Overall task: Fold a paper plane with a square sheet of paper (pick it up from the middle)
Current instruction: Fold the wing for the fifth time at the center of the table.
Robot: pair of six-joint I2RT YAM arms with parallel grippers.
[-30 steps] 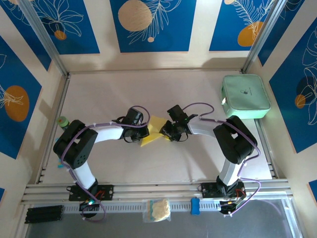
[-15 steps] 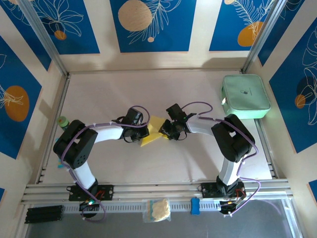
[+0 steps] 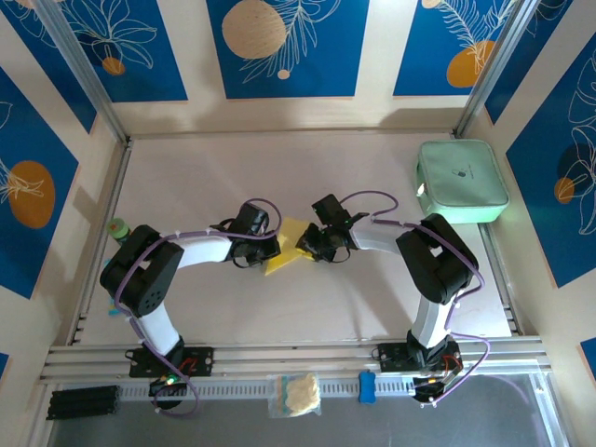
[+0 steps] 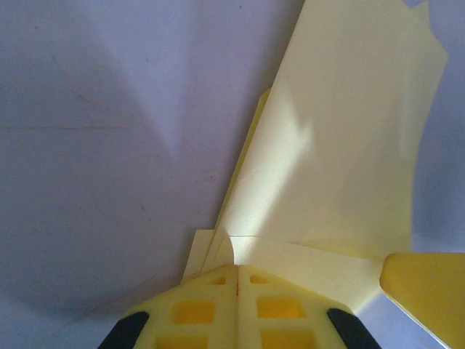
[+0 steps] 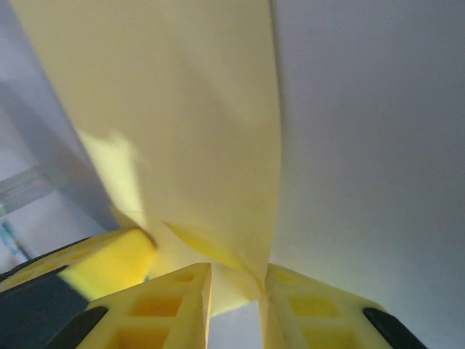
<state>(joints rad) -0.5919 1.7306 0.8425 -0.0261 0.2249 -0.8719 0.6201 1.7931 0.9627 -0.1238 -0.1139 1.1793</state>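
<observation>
The yellow square sheet of paper (image 3: pixel 289 240), folded into layers, lies mid-table between my two grippers. My left gripper (image 3: pixel 271 248) is shut on its near-left edge; in the left wrist view the fingertips (image 4: pixel 237 267) meet on the layered paper (image 4: pixel 341 145). My right gripper (image 3: pixel 306 245) comes in from the right. In the right wrist view its jaws (image 5: pixel 236 273) stand a little apart, open around a raised edge of the sheet (image 5: pixel 182 109), which touches the right finger. A finished paper plane is out of view.
A mint-green case (image 3: pixel 462 180) sits at the back right. On the front rail lie a clear bag with a cream wad (image 3: pixel 298 393) and a small blue item (image 3: pixel 367 386). A green object (image 3: pixel 118 227) stands by the left wall.
My right gripper has crept slightly left onto the paper and its jaws have narrowed. The left gripper has kept its hold and place.
</observation>
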